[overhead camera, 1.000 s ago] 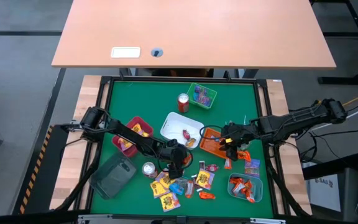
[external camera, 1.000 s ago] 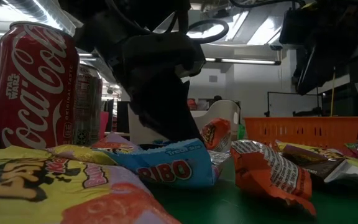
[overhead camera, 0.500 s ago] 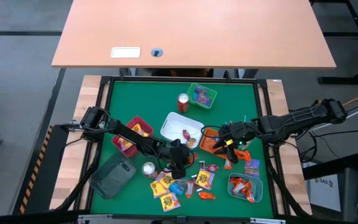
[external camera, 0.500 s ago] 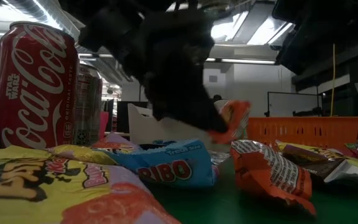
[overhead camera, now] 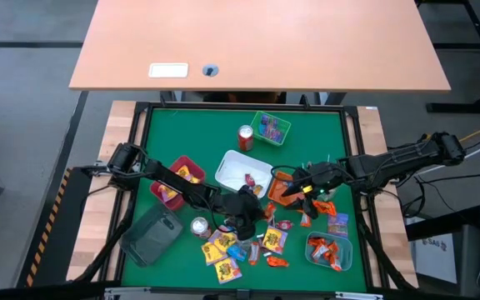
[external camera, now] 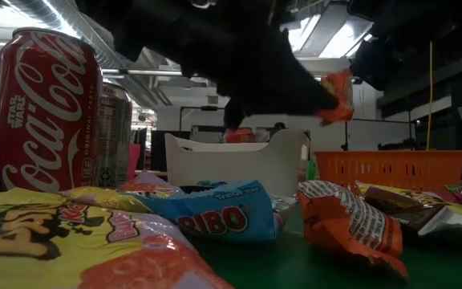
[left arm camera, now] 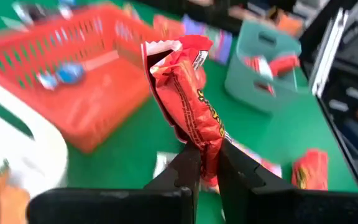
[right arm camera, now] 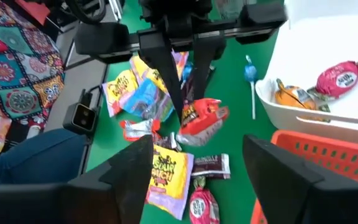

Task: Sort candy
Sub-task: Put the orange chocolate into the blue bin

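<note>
The left gripper point(left arm camera: 205, 163) had its two dark fingers pinched tight on a crinkly orange Reese's packet point(left arm camera: 188, 99), holding it up off the green felt-like table point(overhead camera: 307, 150) near the orange mesh basket point(left arm camera: 73, 87). The right gripper point(right arm camera: 194, 165) hovered with its fingers spread wide and empty over the basket's edge, beside the smooth white plastic tray point(right arm camera: 334, 118). Glossy yellow packets point(overhead camera: 223, 268) lay scattered by the Coca-Cola can point(external camera: 45, 112).

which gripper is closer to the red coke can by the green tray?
Left. The left gripper, shut on an orange packet, sits nearer the red can. The right gripper is open over the orange basket, farther off.
</note>
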Available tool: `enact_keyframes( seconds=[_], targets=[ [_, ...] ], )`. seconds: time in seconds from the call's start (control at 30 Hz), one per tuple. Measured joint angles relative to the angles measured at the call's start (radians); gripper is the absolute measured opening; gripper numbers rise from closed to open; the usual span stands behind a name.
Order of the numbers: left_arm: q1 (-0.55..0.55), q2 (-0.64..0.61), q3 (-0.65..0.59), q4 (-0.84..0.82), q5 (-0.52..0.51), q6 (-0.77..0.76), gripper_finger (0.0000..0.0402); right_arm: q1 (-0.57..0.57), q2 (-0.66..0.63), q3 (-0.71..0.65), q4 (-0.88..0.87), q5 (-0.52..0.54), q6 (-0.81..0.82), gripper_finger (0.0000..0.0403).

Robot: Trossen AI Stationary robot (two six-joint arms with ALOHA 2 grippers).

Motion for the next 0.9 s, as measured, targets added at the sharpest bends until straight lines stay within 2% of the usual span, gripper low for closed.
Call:
enact_keyframes(
  seconds=[0.13, 0.27, 0.6, 0.73, 0.9],
  targets=[
    [0.002, 0.000, 0.000, 0.085, -0.068, 0.074, 0.0031, 0.000, 0.000, 0.000, 0.034, 0.004, 0.001, 0.0254],
    [0.002, 0.000, 0.000, 0.162, -0.127, 0.127, 0.0031, 0.000, 0.000, 0.000, 0.056, 0.060, 0.000, 0.0250],
    [0.004, 0.000, 0.000, 0.300, -0.173, 0.249, 0.0032, 0.000, 0.000, 0.000, 0.158, 0.090, -0.033, 0.0241],
    [0.004, 0.000, 0.000, 0.300, -0.173, 0.251, 0.0035, 0.000, 0.000, 0.000, 0.180, 0.090, -0.036, 0.0205],
    [0.004, 0.000, 0.000, 0.300, -0.172, 0.251, 0.0035, 0.000, 0.000, 0.000, 0.183, 0.090, -0.036, 0.0131]
  ],
)
